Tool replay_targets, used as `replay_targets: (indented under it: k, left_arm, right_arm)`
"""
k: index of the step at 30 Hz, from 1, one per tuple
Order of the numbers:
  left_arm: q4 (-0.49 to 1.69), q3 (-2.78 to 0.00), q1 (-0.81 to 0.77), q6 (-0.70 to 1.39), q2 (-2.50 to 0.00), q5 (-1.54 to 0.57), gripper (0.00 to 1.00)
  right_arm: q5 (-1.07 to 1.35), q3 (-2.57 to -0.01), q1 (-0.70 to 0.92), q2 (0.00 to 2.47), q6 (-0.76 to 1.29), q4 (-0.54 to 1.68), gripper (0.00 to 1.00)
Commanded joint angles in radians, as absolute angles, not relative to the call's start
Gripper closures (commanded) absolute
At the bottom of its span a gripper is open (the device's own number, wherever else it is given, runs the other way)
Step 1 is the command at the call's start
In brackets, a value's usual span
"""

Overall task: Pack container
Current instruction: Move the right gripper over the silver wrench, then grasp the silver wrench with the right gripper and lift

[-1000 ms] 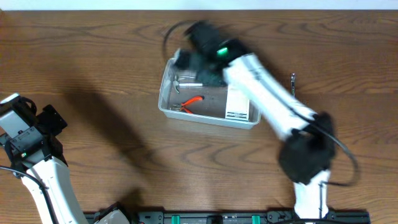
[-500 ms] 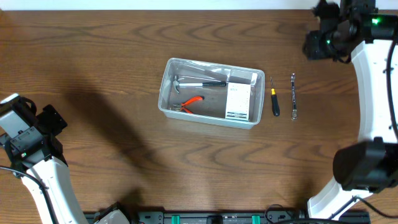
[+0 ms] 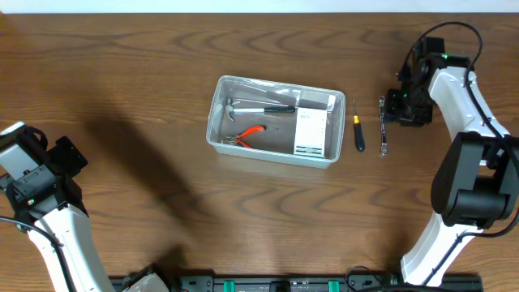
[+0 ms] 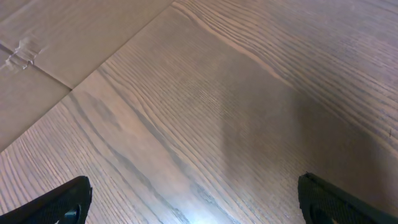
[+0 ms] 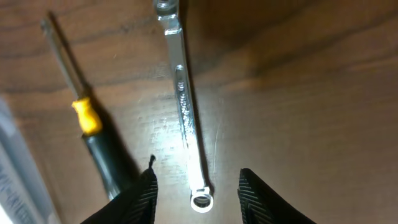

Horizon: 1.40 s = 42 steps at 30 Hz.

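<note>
The clear plastic container sits mid-table and holds a hammer, red-handled pliers and a white box with print. To its right lie a black-and-yellow screwdriver and a silver wrench on the table. My right gripper hovers over the wrench. In the right wrist view it is open, its fingers either side of the wrench at its ring end, with the screwdriver just left. My left gripper is open and empty over bare wood.
The left arm stands at the table's front left, far from the container. The right arm's base is at the front right. A strip of the container's edge shows at the left of the right wrist view.
The right arm swung away from over the container to the far right, then came down over the wrench. The left arm has not moved.
</note>
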<state>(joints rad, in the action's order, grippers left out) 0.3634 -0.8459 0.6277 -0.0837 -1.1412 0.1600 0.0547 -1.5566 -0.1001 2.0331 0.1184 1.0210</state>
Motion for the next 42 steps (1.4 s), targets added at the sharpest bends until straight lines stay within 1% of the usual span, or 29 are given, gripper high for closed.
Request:
replay_targets:
  k: [1, 6, 11, 16, 25, 29, 33, 34, 42]
  left_arm:
    - [0.366, -0.855, 0.633, -0.093, -1.145, 0.157, 0.02]
    - [0.366, -0.855, 0.633, -0.093, -1.145, 0.157, 0.02]
    - [0.366, -0.855, 0.633, -0.093, -1.145, 0.157, 0.02]
    - [0.366, -0.855, 0.633, -0.093, -1.145, 0.157, 0.02]
    - [0.366, -0.855, 0.633, -0.093, -1.145, 0.157, 0.02]
    - [0.366, -0.855, 0.633, -0.093, -1.145, 0.157, 0.02]
    - [0.366, -0.855, 0.633, -0.093, -1.145, 0.157, 0.02]
    - [0.366, -0.855, 0.633, -0.093, -1.145, 0.157, 0.02]
    - [0.366, -0.855, 0.633, -0.093, -1.145, 0.157, 0.02]
  right_arm:
    - [0.041, -1.512, -0.092, 2.031, 0.115, 0.978, 0.57]
    - [0.041, -1.412, -0.092, 2.031, 0.115, 0.859, 0.59]
    - [0.041, -1.365, -0.091, 2.031, 0.115, 0.791, 0.71]
    - [0.041, -1.365, -0.091, 2.031, 0.115, 0.781, 0.79]
    - [0.041, -1.312, -0.089, 2.032, 0.114, 0.761, 0.83]
    - [0.041, -1.267, -0.089, 2.032, 0.115, 0.725, 0.83]
    - [0.041, -1.246, -0.089, 2.032, 0.114, 0.717, 0.95]
    - [0.041, -1.246, -0.089, 2.032, 0.114, 0.714, 0.96]
    - [0.06, -1.25, -0.089, 2.031, 0.107, 0.702, 0.95]
